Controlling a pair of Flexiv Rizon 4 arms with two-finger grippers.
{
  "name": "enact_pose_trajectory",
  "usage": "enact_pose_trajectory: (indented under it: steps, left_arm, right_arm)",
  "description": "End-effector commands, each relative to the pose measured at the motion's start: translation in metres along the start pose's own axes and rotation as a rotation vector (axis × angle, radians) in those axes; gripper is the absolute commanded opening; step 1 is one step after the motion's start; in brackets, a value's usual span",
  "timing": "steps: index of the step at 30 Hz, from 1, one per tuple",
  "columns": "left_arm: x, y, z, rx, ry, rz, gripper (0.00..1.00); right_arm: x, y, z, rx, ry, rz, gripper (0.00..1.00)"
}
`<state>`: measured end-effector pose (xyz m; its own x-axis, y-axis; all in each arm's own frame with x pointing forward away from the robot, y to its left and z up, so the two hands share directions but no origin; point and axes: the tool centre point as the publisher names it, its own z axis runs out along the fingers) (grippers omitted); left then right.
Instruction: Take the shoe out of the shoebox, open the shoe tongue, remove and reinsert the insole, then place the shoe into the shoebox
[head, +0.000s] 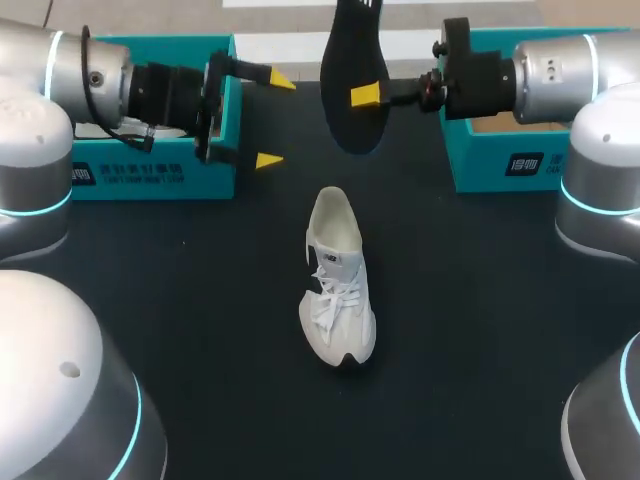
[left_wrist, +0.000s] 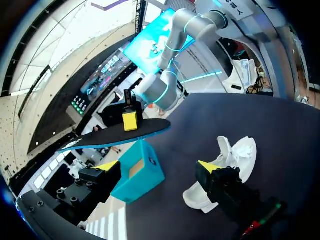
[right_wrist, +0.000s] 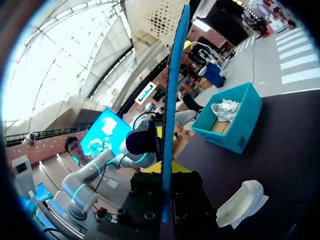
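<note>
Shoe (head: 338, 285): white cloth/mesh upper w/ smoother panels, woven laces, matt sole. Insole (head: 355, 80): black, matt, fabric-like face; its thin edge looks like bright blue foam in the right wrist view. Table (head: 480, 330): dark, matt, smooth covering (barely any glare). L shoebox (head: 150, 180) & R shoebox (head: 500, 165): teal card, low sheen outside, raw brown card inside. A white shoe (right_wrist: 223, 109) sits in the L one. Left arm (head: 60, 70) & right arm (head: 570, 65): silver shells, satin-smooth, soft highlights. Left gripper (head: 274, 120) & right gripper (head: 362, 96): black matt bodies. Fingertips (head: 268, 160) are yellow w/ a flat plastic look.
</note>
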<state>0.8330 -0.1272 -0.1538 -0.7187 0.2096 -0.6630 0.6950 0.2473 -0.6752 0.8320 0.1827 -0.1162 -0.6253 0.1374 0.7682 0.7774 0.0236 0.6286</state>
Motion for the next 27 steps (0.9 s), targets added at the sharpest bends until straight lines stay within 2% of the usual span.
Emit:
enact_pose_trajectory:
  steps: [1,5,7,8,11,18,27]
  left_arm:
    - [0.011,0.013,-0.002,-0.032,0.02,-0.027,1.0]
    - [0.026,0.028,-0.001,-0.063,0.032,-0.085,1.0]
    - [0.034,0.032,0.0,-0.068,0.038,-0.11,1.0]
    - [0.039,0.035,0.0,-0.079,0.046,-0.117,1.0]
    - [0.052,0.043,0.002,-0.105,0.066,-0.152,1.0]
    - [0.07,0.066,0.011,-0.175,0.117,-0.204,1.0]
    - [0.097,0.083,0.018,-0.245,0.143,-0.27,1.0]
  right_arm:
    - [-0.021,-0.004,0.01,0.01,0.008,-0.036,0.0]
    - [-0.035,-0.01,0.013,0.063,0.011,-0.076,0.0]
    - [-0.042,-0.014,0.015,0.081,-0.024,-0.084,0.0]
    - [-0.045,-0.016,0.017,0.097,0.017,-0.079,0.0]
    - [-0.058,-0.024,0.02,0.084,0.03,-0.067,0.0]
    - [-0.058,-0.024,0.02,0.084,0.03,-0.067,0.0]
    - [-0.058,-0.024,0.02,0.084,0.03,-0.067,0.0]
